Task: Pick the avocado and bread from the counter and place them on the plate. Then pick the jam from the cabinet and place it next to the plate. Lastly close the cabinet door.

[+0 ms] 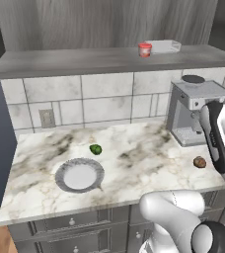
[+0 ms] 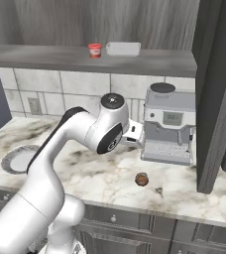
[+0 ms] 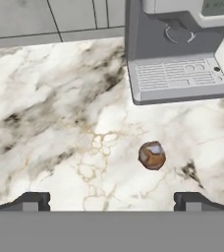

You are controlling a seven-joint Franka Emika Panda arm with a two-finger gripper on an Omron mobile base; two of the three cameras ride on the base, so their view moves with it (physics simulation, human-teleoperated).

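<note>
The brown bread (image 3: 152, 155) lies on the marble counter (image 1: 134, 158), in the hand view a little right of centre between the tips of my gripper (image 3: 113, 202), which hovers above it, open and holding nothing. The bread (image 1: 199, 162) sits near the counter's right front, in front of the coffee machine. Further left the green avocado (image 1: 95, 149) rests just behind the plate (image 1: 60, 178), which holds nothing. On the shelf of the open cabinet (image 1: 85, 59) stands the red jam (image 1: 144, 50). The cabinet door (image 2: 219, 89) hangs open at the right.
A grey coffee machine (image 2: 168, 129) stands against the tiled wall just behind the bread. A white tray (image 2: 123, 48) lies on the shelf right of the jam. A wall outlet (image 1: 47, 117) is on the tiles at left.
</note>
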